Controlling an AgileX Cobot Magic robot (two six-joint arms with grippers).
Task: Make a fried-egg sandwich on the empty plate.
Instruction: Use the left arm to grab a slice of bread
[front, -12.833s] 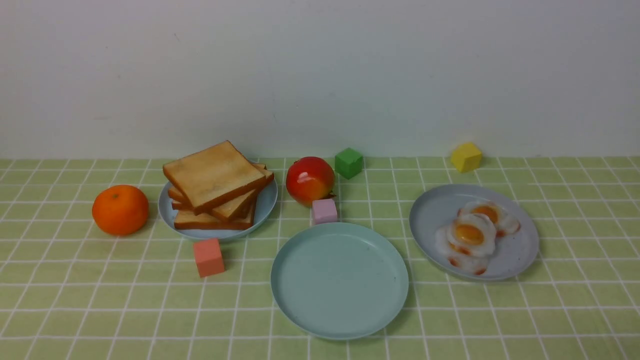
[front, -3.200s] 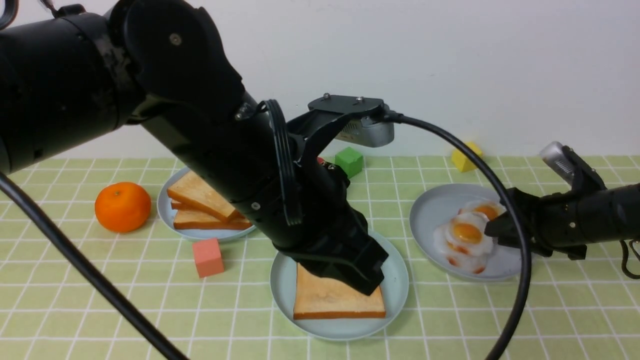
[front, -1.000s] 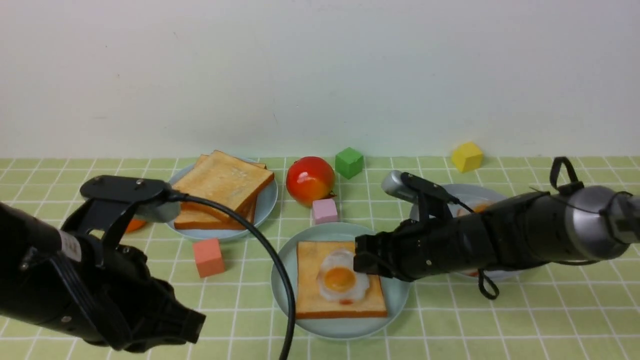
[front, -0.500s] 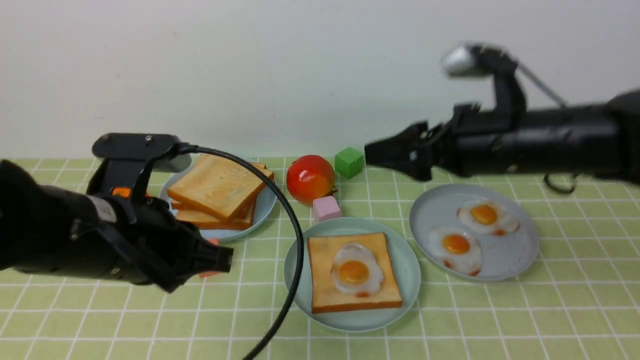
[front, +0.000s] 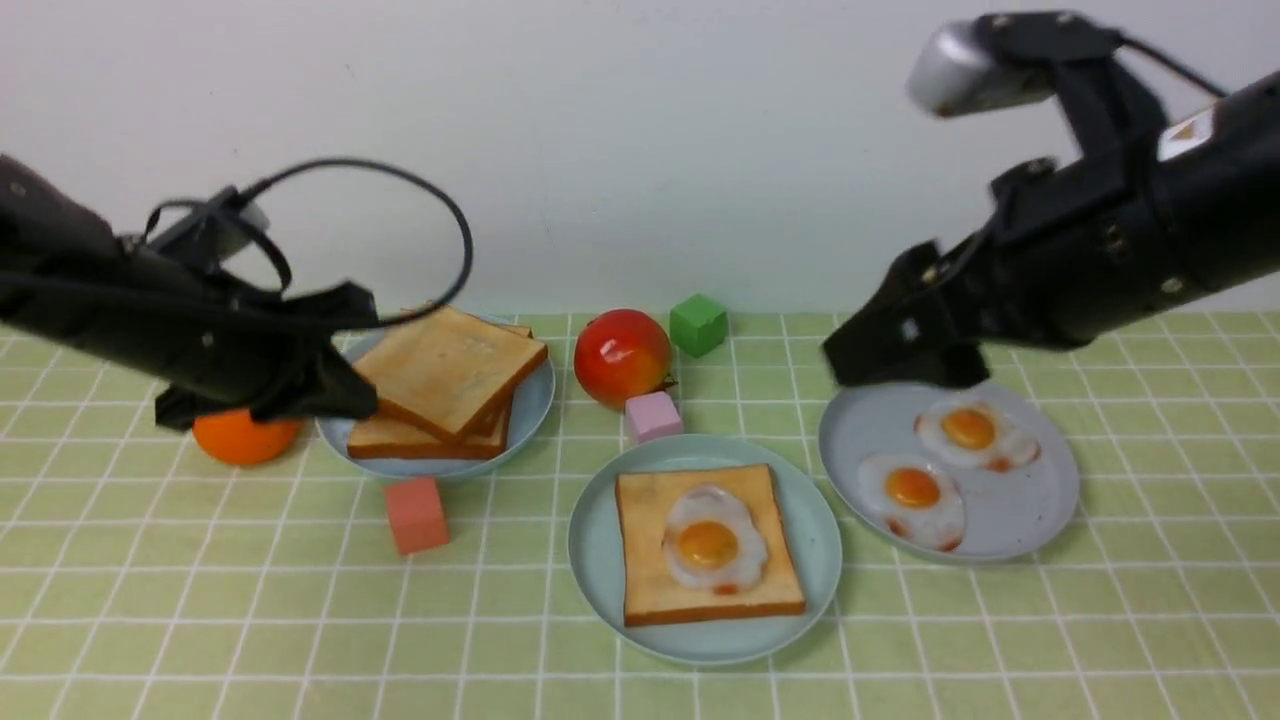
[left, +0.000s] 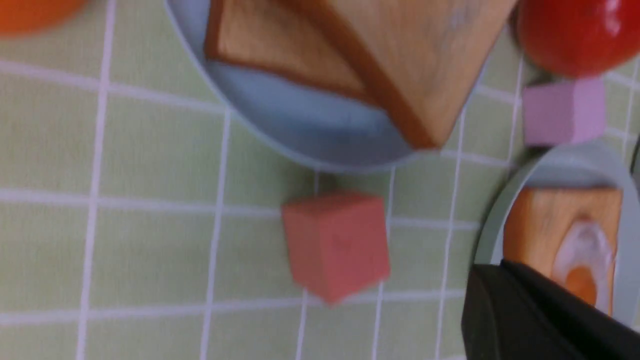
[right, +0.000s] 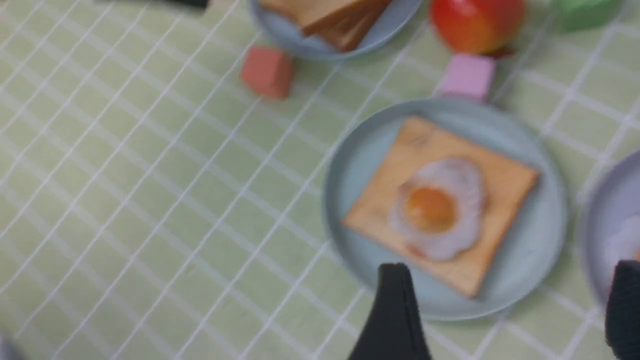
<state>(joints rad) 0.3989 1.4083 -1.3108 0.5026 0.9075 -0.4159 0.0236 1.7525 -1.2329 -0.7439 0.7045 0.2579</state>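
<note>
The pale teal plate (front: 598, 590) sits at the front centre. It holds one toast slice (front: 648, 585) with a fried egg (front: 708, 545) on top. The remaining toast slices (front: 445, 365) are stacked on the light-blue plate (front: 532, 408). My left gripper (front: 360, 352) hovers at the stack's left side, raised above the table. In the left wrist view it (left: 500, 285) shows as one black mass with no gap, so it is shut and empty. My right gripper (front: 880, 352) is open and empty, raised over the back left of the grey-blue plate (front: 1035, 510). Its fingers stand wide apart in the right wrist view (right: 510, 305).
Two more fried eggs (front: 912, 490) lie on the grey-blue plate. An orange (front: 240, 440) sits behind my left arm. A red apple (front: 620, 357), a pink cube (front: 650, 415), a green cube (front: 697, 324) and a red cube (front: 417, 513) stand around the plates.
My left gripper has risen and moved back to the toast stack. My right arm has pulled back to the right and higher. The toast and egg lie still on the teal plate.
</note>
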